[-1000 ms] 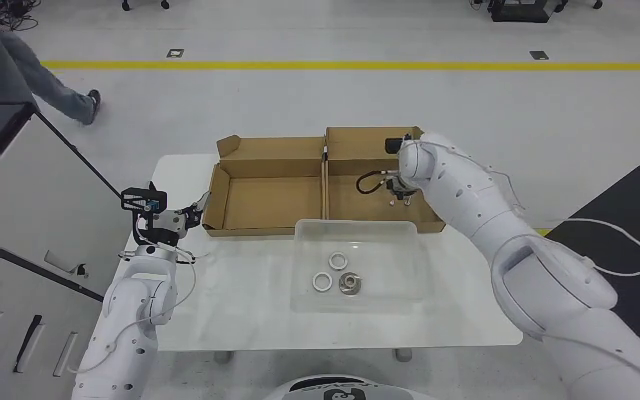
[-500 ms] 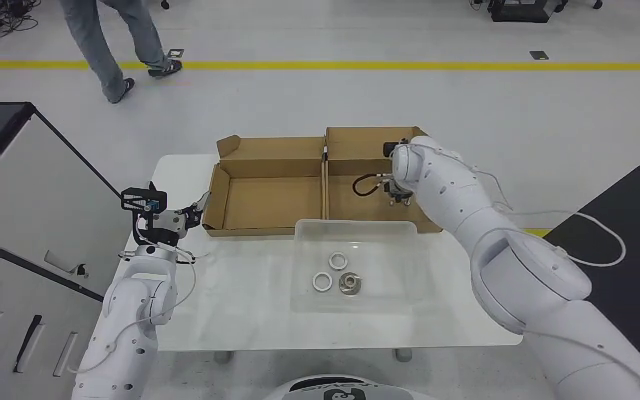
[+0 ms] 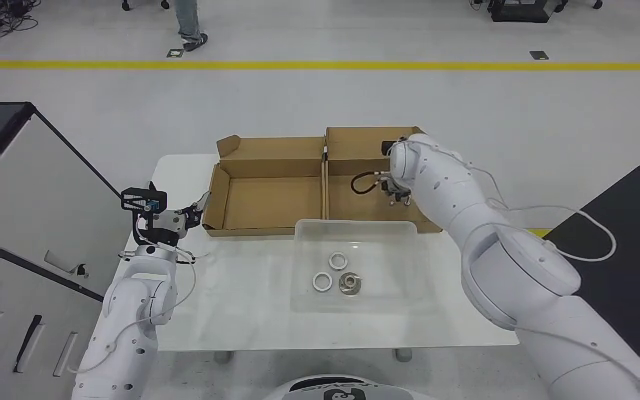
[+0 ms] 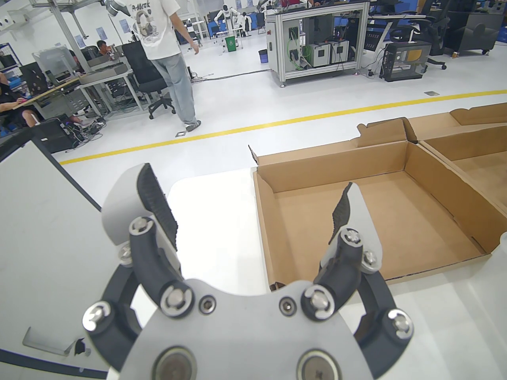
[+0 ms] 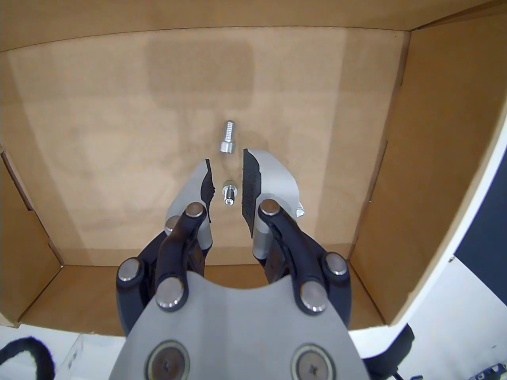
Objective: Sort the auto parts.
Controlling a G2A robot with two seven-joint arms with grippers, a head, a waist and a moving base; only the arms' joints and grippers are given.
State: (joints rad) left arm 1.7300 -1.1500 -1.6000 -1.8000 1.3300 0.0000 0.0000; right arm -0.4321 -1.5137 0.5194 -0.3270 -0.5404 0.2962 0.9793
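The right gripper hangs inside the right brown cardboard box with its fingers spread. One small silver bolt lies on the box floor between them (it touches neither finger), and a second silver bolt lies just past the tips. The left gripper, also spread wide, is near the left edge of the white table, beside the left cardboard box.

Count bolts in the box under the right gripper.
2. One bolt lies on the box floor just past the right gripper; the second bolt shows between its open fingers. More may hide beneath it.
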